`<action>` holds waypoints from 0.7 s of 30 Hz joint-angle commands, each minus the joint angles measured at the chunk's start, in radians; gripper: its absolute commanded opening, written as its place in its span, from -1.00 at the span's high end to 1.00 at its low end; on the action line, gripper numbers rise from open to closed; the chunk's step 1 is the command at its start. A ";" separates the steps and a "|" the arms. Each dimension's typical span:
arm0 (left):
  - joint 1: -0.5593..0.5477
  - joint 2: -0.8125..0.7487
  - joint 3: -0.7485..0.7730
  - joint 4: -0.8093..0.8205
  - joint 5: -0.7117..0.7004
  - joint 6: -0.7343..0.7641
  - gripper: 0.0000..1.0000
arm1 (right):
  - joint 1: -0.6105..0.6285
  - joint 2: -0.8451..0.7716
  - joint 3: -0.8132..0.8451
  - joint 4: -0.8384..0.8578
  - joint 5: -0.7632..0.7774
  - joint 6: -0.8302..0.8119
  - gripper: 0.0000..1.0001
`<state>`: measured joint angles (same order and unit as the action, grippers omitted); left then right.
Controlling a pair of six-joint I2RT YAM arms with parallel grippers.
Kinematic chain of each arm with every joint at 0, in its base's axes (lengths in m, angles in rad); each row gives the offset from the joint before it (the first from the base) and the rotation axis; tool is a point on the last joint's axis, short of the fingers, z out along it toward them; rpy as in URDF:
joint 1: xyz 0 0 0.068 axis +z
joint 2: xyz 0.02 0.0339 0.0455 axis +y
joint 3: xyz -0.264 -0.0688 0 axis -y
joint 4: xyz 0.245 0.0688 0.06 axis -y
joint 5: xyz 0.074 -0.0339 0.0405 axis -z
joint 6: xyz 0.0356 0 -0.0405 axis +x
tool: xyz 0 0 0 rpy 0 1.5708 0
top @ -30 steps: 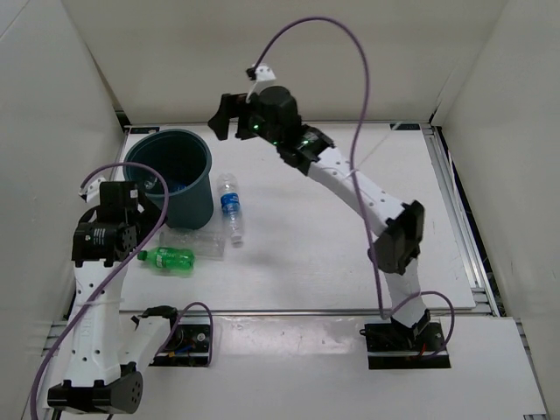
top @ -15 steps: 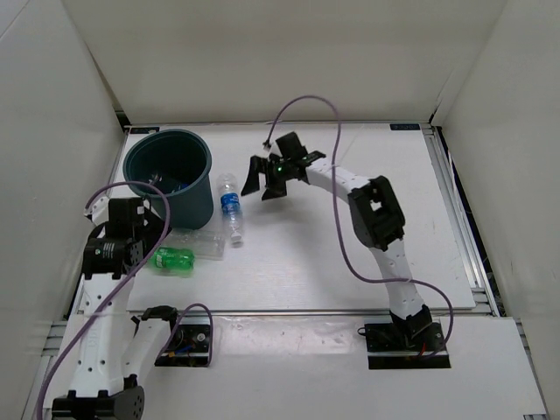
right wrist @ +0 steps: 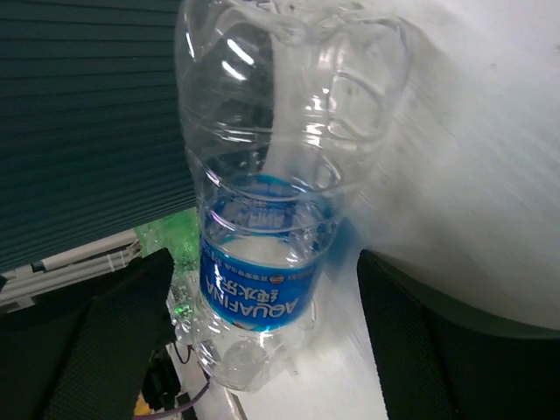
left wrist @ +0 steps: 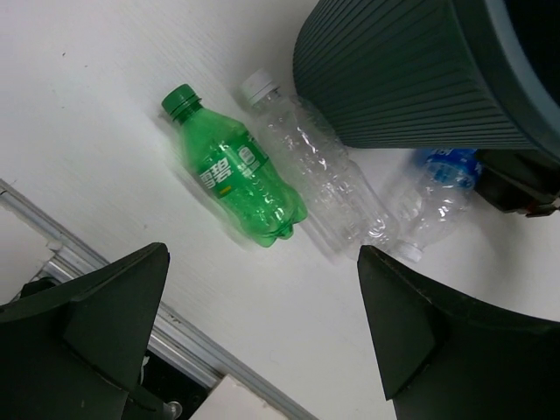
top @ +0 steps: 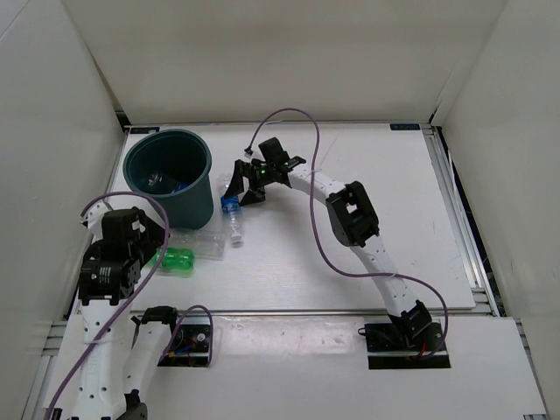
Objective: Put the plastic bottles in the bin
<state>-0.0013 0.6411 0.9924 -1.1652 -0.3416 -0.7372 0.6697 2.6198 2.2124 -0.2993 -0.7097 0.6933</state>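
The dark teal bin (top: 200, 179) stands at the back left, with a blue-labelled bottle (top: 171, 184) lying inside it. A second clear blue-label bottle (top: 233, 216) lies on the table just right of the bin. My right gripper (top: 241, 188) is open and low over its base end, and the bottle (right wrist: 262, 254) sits between the spread fingers (right wrist: 411, 306). The green bottle (left wrist: 236, 179) and the flattened clear bottle (left wrist: 319, 171) lie side by side in front of the bin (left wrist: 411, 70). My left gripper (left wrist: 262, 254) is open and empty, above and just short of the green bottle (top: 178, 260).
White walls enclose the table on the left, back and right. A metal rail (left wrist: 105, 280) runs along the table's near edge beneath my left gripper. The right arm's purple cable (top: 302, 122) loops above the back of the table.
My right arm has dropped from high beside the bin down to the blue-label bottle on the table. My left arm has moved toward the near edge, closer over the green bottle.
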 commanded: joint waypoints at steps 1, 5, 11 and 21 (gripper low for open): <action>0.004 0.017 0.025 -0.034 -0.025 0.025 -1.00 | 0.017 0.054 0.026 -0.011 -0.023 0.031 -0.76; 0.004 0.008 0.025 -0.034 -0.025 0.016 -1.00 | 0.018 0.074 0.035 -0.011 -0.063 0.051 -0.51; 0.004 -0.026 -0.023 -0.034 -0.023 -0.068 -1.00 | -0.038 -0.018 -0.124 -0.066 -0.140 0.051 0.42; 0.004 -0.020 -0.144 -0.002 -0.008 -0.332 -1.00 | -0.107 -0.566 -0.330 -0.129 0.044 -0.055 0.67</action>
<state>-0.0013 0.6056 0.8658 -1.1870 -0.3573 -0.9543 0.5575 2.2463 1.8145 -0.4507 -0.7322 0.6621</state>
